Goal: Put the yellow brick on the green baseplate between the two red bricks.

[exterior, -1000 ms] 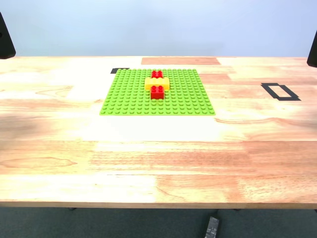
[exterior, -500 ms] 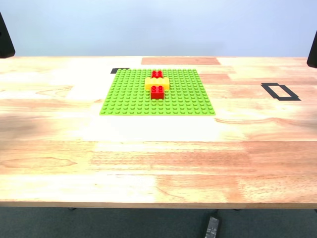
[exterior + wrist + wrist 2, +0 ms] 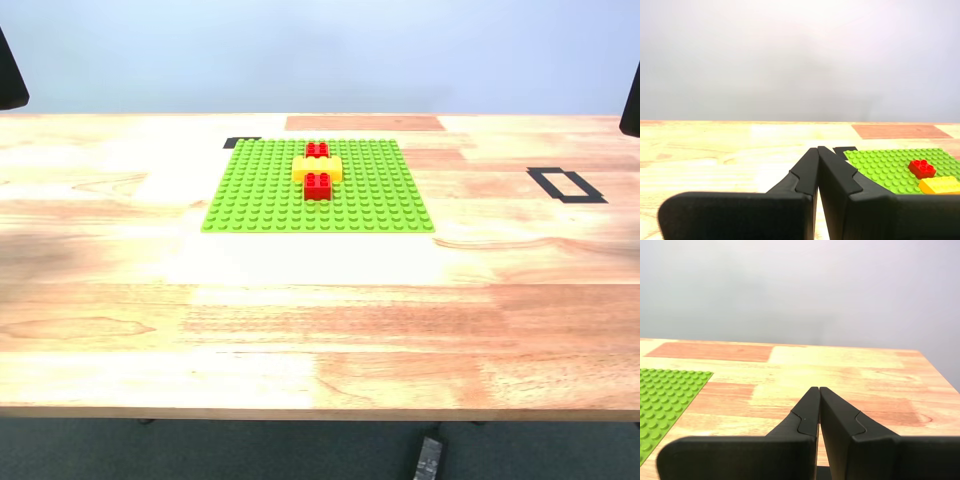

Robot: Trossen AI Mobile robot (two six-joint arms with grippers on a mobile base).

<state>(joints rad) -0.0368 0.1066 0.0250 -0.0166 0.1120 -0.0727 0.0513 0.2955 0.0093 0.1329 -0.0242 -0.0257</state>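
Note:
The green baseplate [image 3: 318, 186] lies flat on the wooden table toward the far side. The yellow brick [image 3: 317, 168] sits on it between the two red bricks, the far one [image 3: 317, 150] and the near one [image 3: 318, 185]. In the first wrist view my first gripper [image 3: 818, 148] is shut and empty above the table, off one side of the baseplate [image 3: 890, 167], with a red brick [image 3: 921, 168] and the yellow brick [image 3: 940, 185] in sight. My second gripper [image 3: 819, 389] is shut and empty, off the baseplate's [image 3: 662, 395] other side.
A black tape rectangle [image 3: 566, 185] marks the table at the exterior view's right. A small black tape mark [image 3: 241, 142] sits at the baseplate's far corner. Dark arm parts show at both upper edges [image 3: 10, 75]. A black object [image 3: 427, 460] lies on the floor below the table's front edge.

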